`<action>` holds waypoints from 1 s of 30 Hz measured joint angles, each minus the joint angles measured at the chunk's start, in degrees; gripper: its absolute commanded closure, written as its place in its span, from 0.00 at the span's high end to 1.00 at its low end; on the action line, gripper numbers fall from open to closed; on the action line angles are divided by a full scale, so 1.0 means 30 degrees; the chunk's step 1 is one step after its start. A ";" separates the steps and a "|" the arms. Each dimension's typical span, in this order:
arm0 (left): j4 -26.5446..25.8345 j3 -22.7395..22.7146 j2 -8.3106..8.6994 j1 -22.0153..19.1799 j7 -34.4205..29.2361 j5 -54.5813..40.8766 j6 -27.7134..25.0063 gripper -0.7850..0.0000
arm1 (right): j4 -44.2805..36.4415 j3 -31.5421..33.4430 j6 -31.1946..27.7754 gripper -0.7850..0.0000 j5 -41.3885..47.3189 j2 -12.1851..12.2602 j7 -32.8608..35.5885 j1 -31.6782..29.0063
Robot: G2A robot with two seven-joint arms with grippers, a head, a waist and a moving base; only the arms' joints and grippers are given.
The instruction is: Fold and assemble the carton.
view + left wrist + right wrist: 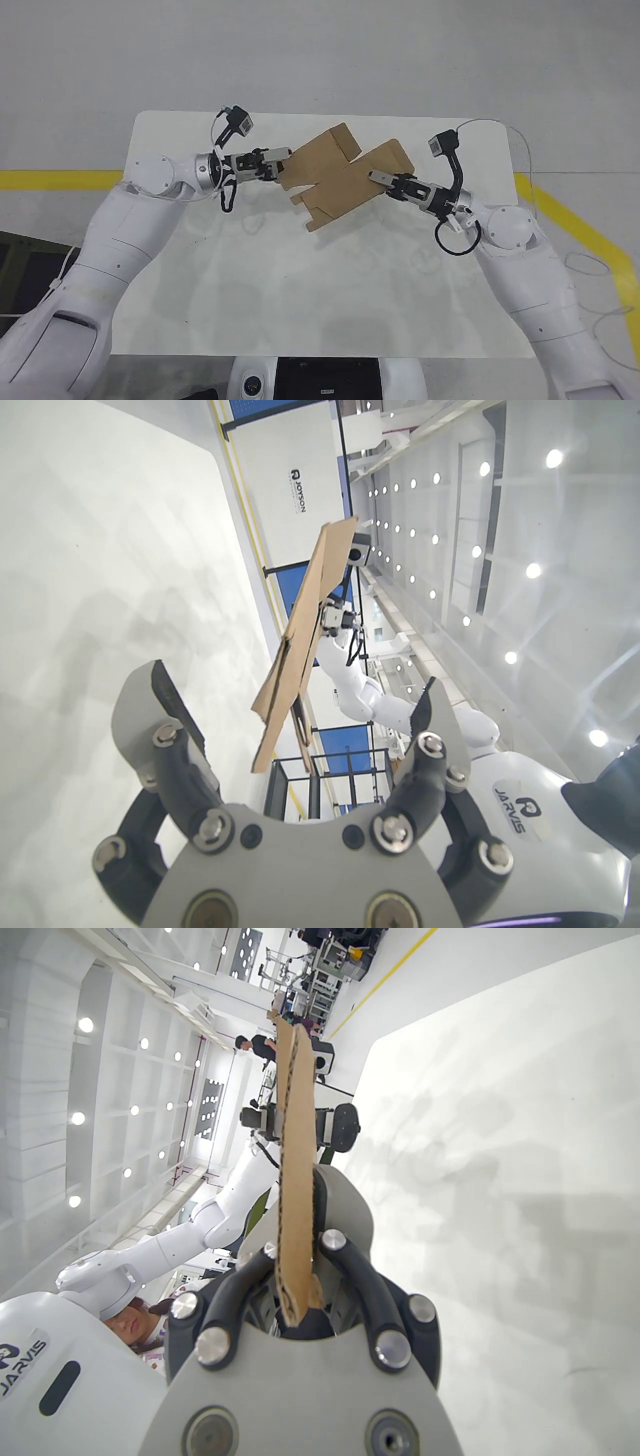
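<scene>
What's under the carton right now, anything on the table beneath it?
The carton is held off the table by the right gripper. The wrist views show a gap, then white tabletop, below it. From above, the carton covers the patch directly below.

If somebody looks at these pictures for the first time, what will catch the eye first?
A flat brown cardboard carton stands out first, lifted above the far middle of the white table. The right hand is shut on one edge of it. The left hand is open near the opposite edge and does not grip it.
</scene>
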 measured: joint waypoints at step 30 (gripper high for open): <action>0.0696 -0.1089 -0.0772 -0.0670 -0.1197 -0.1484 0.2167 1.00 | 0.0003 -0.0361 -0.0019 0.00 -0.1995 -0.0326 -0.2195 -0.0097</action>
